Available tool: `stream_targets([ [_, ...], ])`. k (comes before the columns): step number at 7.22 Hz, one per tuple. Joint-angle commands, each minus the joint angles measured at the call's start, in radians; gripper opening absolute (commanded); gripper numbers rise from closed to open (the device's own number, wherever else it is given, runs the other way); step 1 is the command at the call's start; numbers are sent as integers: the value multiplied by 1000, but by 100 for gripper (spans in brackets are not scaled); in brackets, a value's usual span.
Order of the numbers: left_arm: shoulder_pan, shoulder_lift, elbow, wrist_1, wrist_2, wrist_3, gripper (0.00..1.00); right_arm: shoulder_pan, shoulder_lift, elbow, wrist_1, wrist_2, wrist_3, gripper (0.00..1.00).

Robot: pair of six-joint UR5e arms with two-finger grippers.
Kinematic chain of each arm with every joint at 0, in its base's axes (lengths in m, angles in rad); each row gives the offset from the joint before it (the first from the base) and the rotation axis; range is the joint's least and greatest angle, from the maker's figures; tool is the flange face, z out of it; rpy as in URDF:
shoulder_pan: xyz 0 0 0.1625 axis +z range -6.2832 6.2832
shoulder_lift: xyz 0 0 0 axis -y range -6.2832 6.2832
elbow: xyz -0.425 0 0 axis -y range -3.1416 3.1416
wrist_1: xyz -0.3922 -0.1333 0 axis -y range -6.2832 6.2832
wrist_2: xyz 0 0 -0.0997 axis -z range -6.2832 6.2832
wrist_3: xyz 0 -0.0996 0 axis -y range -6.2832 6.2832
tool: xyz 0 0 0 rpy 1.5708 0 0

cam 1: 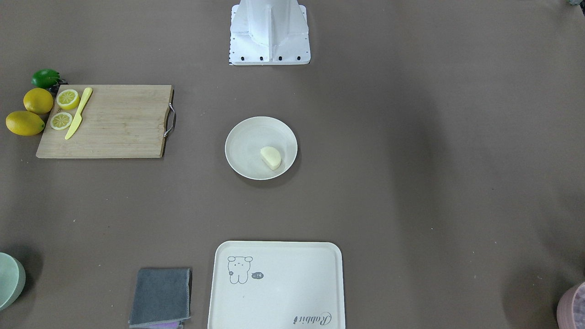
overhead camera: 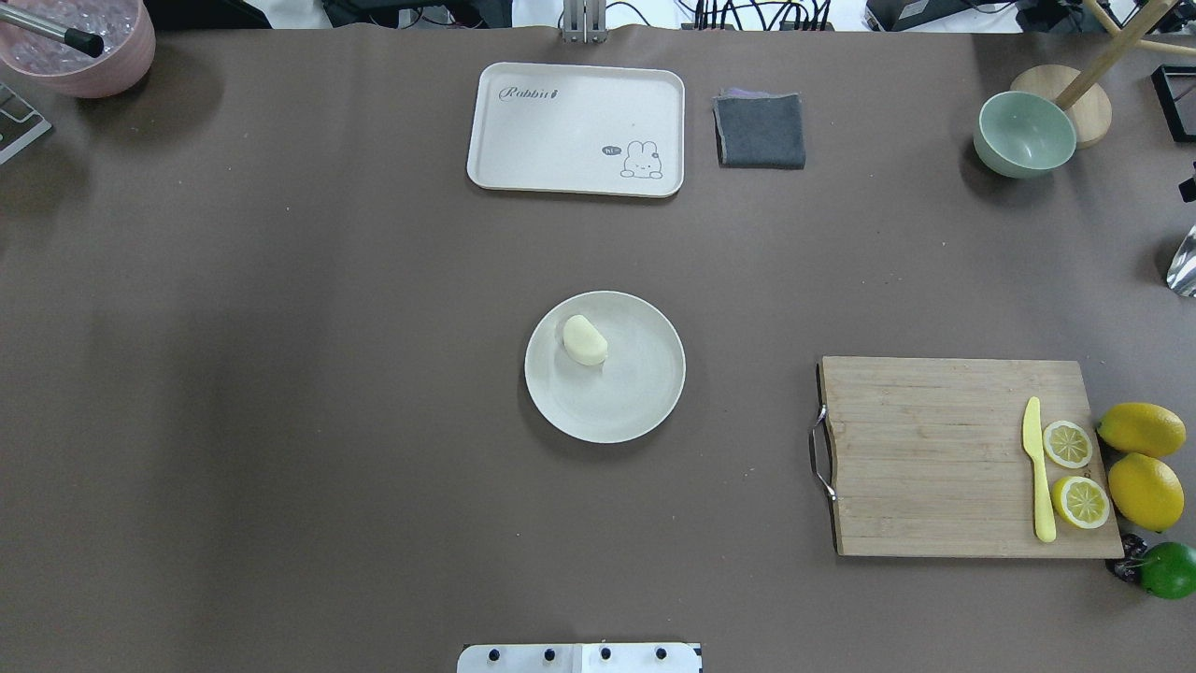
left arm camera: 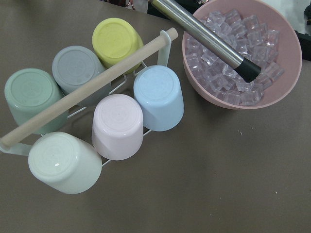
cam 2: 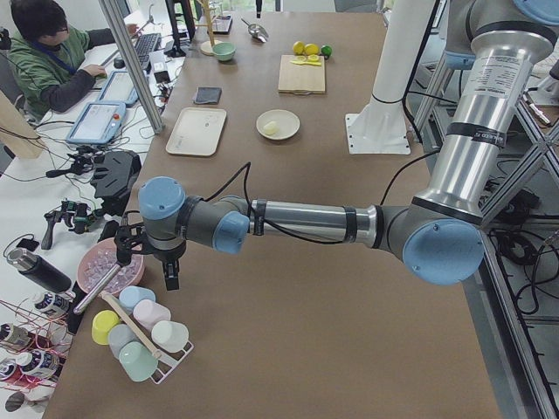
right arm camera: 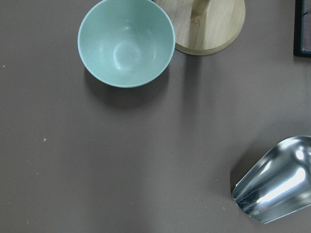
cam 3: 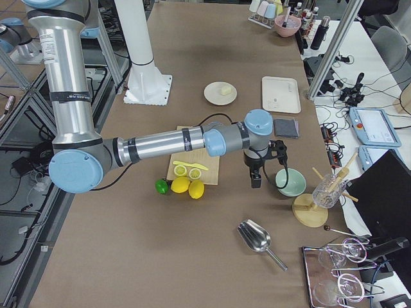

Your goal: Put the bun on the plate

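While the bun (cam 1: 270, 157) lies on the plate (cam 1: 242, 141) at the middle of the desk (overhead camera: 280, 374), both my sets of fingers hang well apart from it, one at each end. The bun rests inside the rim, off centre, on the part of the plate nearer my left fingers (cam 2: 172, 278) and away from my base.

Those left fingers point down over the desk's end, just beside a pink bowl (cam 2: 109, 266) of ice (left arm camera: 243, 73). A steel handle (left arm camera: 194, 26) with a black tip lies across the ice. On the other side of my left fingers, six cups (left arm camera: 116, 126) stand upside down in a wire rack under a wooden bar (left arm camera: 87, 90). Only the side view shows these fingers, so I cannot tell whether they are clenched or released.

My right fingers (cam 3: 255, 181) point down at the opposite end, just beside a green bowl (cam 3: 290, 181). A round wooden base (right arm camera: 209, 24) sits right against that bowl, and a steel scoop (right arm camera: 277, 187) lies near. The board (overhead camera: 925, 458) with the lemon halves (overhead camera: 1067, 443) lies to one side of the line between these fingers and the plate. Here too I cannot tell whether they are clenched or released.
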Motion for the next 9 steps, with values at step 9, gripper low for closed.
stream_targets([
  [9, 19, -54, 21, 48, 41, 13, 98, 40, 81, -75, 2, -7, 6, 100],
])
